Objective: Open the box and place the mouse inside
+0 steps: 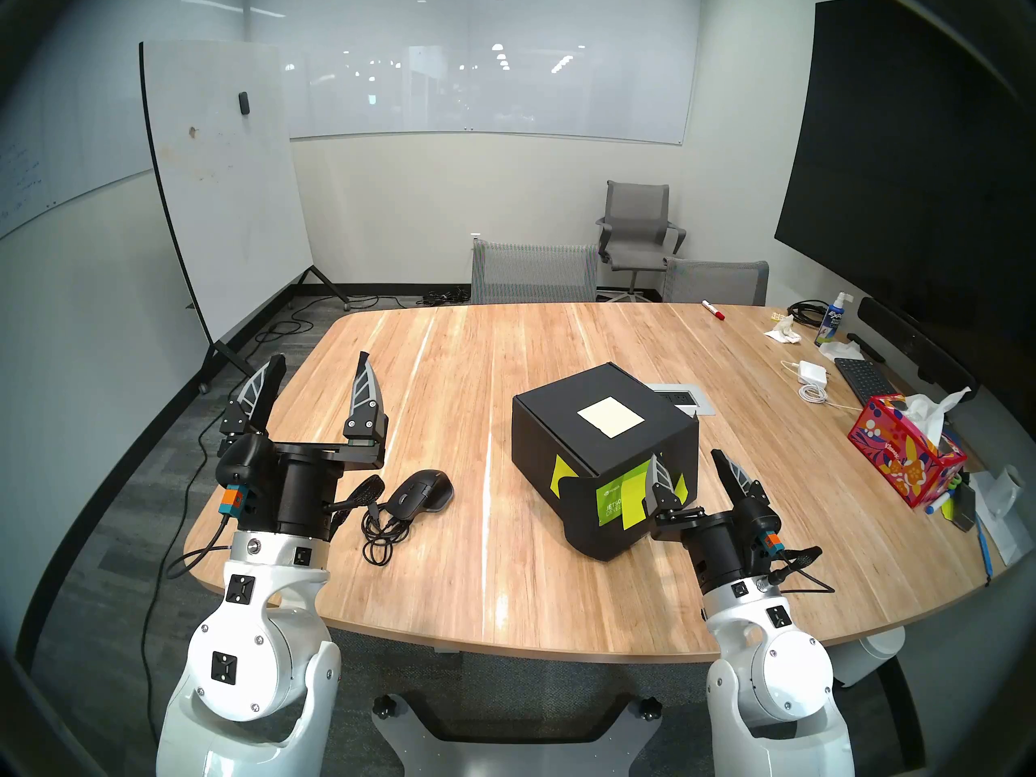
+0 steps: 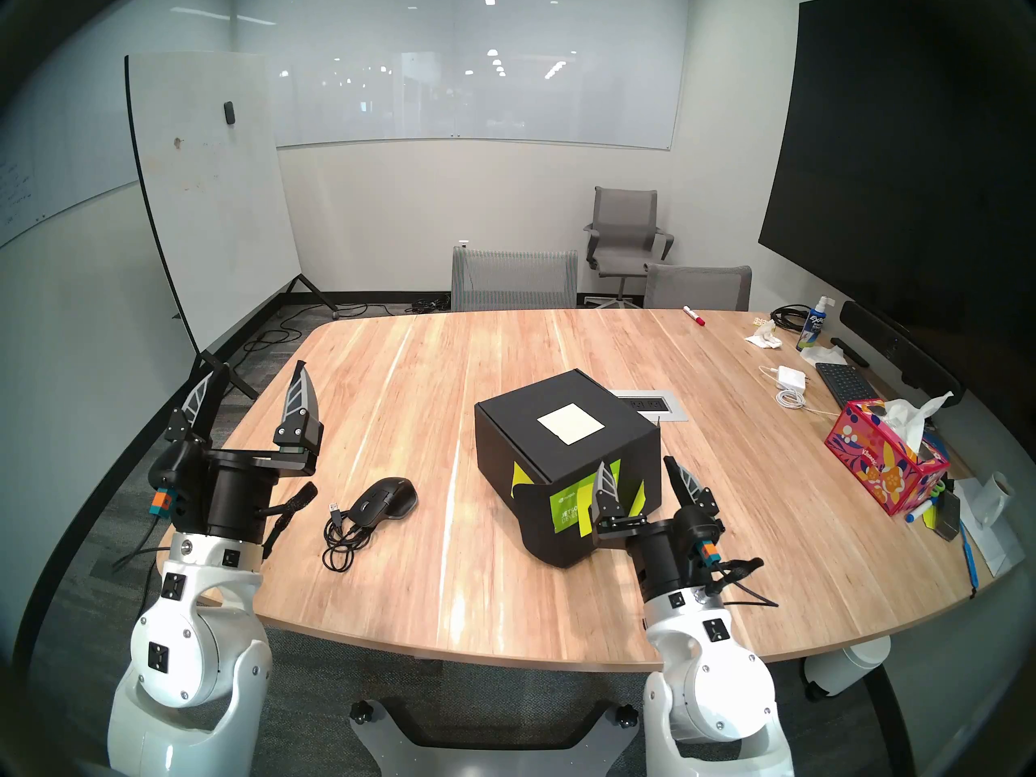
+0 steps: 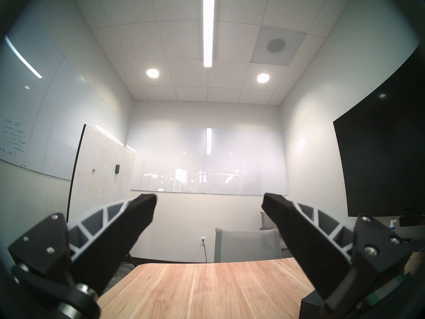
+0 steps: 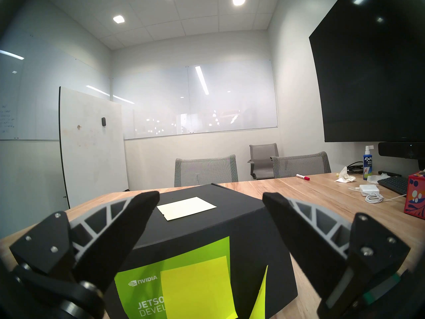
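The box [image 1: 602, 456] sat shut on the bench [image 1: 476, 378], a little right of centre, its cream sticker [image 1: 611, 417] up and the flap with the green label [image 1: 611, 501] facing your robot. It was turned corner-on, so no face lay square to either arm. The mouse [image 1: 420, 493] lay at 9 o'clock from the box, well apart from it, its coiled cable [image 1: 381, 535] bunched at its near side and its long axis running roughly from 7 to 1 o'clock in the head view.

Your right gripper [image 1: 689, 464] hung just before the labelled flap, jaws spread wide and holding nothing; in its wrist view the box lay at 6 o'clock between the fingers. Your left gripper [image 1: 319, 375] stood equally wide and empty, pointed up and away, with the mouse at about 5 o'clock from it, near its wrist.

Judgement: the right arm was nearer the flap, the left nearer the mouse. Opening had not begun.
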Motion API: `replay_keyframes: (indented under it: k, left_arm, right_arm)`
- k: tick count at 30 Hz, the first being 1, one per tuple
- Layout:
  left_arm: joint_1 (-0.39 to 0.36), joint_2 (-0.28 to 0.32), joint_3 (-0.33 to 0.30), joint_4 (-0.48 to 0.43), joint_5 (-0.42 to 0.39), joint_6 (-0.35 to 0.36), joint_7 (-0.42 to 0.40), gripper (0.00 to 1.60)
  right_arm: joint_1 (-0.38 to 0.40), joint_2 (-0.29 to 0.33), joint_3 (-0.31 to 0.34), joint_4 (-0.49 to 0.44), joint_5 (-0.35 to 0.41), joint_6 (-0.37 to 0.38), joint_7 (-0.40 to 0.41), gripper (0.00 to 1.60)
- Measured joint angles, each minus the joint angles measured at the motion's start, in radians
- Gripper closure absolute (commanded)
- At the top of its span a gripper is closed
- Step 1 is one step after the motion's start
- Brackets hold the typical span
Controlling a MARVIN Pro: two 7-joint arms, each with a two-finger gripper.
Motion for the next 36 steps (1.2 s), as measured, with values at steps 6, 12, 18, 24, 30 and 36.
replay_keyframes:
  k: [6, 12, 18, 24, 30, 36]
  left_arm:
    - [0.000, 0.000, 0.000, 0.000, 0.000, 0.000, 0.000, 0.00]
    - [0.000, 0.000, 0.000, 0.000, 0.000, 0.000, 0.000, 0.00]
    - [0.000, 0.000, 0.000, 0.000, 0.000, 0.000, 0.000, 0.00]
    - [0.000, 0.000, 0.000, 0.000, 0.000, 0.000, 0.000, 0.00]
    - [0.000, 0.000, 0.000, 0.000, 0.000, 0.000, 0.000, 0.00]
    - [0.000, 0.000, 0.000, 0.000, 0.000, 0.000, 0.000, 0.00]
  right_arm:
    - [0.000, 0.000, 0.000, 0.000, 0.000, 0.000, 0.000, 0.00]
    - [0.000, 0.000, 0.000, 0.000, 0.000, 0.000, 0.000, 0.00]
    - [0.000, 0.000, 0.000, 0.000, 0.000, 0.000, 0.000, 0.00]
    - [-0.002, 0.000, -0.002, 0.000, -0.004, 0.000, -0.001, 0.00]
    - [-0.027, -0.001, -0.021, -0.013, -0.024, -0.004, -0.016, 0.00]
    - [-0.052, -0.001, -0.040, -0.030, -0.036, -0.008, -0.034, 0.00]
